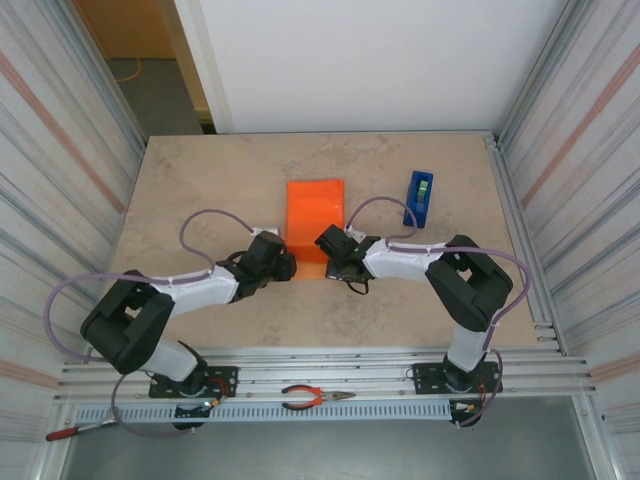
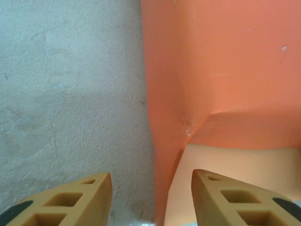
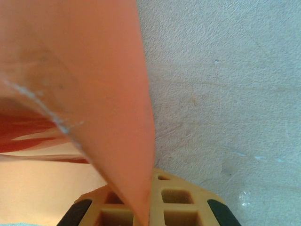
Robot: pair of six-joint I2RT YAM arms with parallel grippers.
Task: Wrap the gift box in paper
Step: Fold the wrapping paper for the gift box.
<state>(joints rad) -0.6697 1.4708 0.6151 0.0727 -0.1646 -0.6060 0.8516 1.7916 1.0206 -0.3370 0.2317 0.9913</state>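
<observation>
Now the right gripper (image 3: 157,190) is pinching a raised flap of the paper (image 1: 315,210) between closed fingers, while the left gripper (image 2: 150,174) is hovering with jaws apart, straddling the sheet's left edge. The paper is lying in the middle of the table (image 1: 200,180), with a blue tape dispenser (image 1: 419,198) sitting to its right.

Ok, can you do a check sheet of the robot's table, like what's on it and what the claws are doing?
Surface: beige table, stone-look top.
Job's things: the paper, orange, folded into a boxy shape mid-table.
Clutter: blue tape dispenser right of the paper; pliers and red-handled tool by the near rail.
Grippers: left gripper open, paper's edge between its fingers; right gripper shut on the paper.
Cables: purple cables loop off both arms.
Surroundings: ribbed metal walls at the sides, white wall behind.
</observation>
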